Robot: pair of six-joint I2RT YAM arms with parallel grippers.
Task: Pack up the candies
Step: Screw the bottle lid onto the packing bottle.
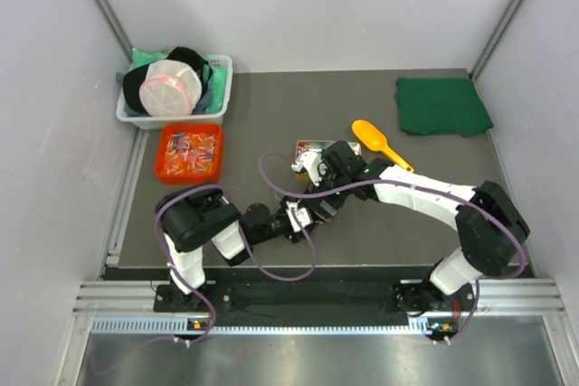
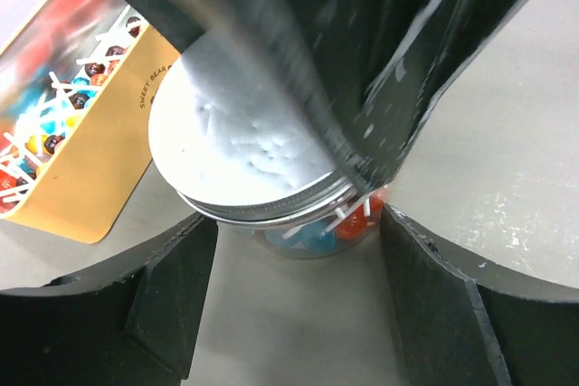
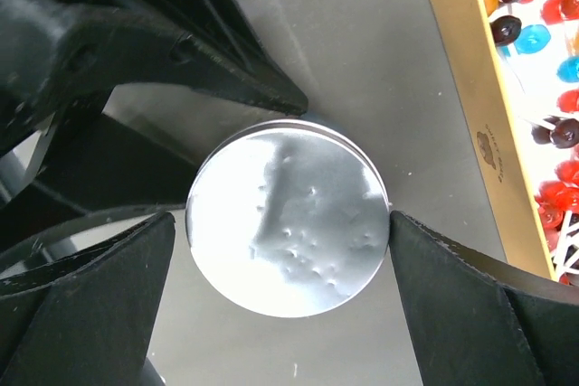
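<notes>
Both arms meet at the middle of the dark grey worktop point(image 1: 271, 101), over one clear jar point(image 2: 312, 234). Through its wall, just under the rim, red and blue candies point(image 2: 355, 223) show. A round silvery metal lid point(image 2: 235, 133) sits on top of the jar.

From the right wrist view, the right end effector point(image 3: 282, 221) stands wide around the lid. The pad at three o'clock is right at the rim, and the one at nine o'clock is a sliver off it, so nothing is clamped.

The left end effector point(image 2: 297, 223) is spread wide too, its fingers point(image 2: 425, 296) flanking the jar body below the lid. One tip meets the jar at about twelve o'clock in the right wrist view. Whether it is squeezing the jar or only straddling it, I cannot tell.

A tan printed box point(image 2: 99, 178) with sweets pictured on it lies just beside the jar.

In the overhead view, an orange plastic tray point(image 1: 161, 169) with more candies sits at roughly nine o'clock from the jar. A white plastic bin point(image 1: 136, 118) is farther out at ten o'clock. At two o'clock lies an orange plastic scoop point(image 1: 380, 144), with a folded green cloth point(image 1: 441, 106) beyond it.
</notes>
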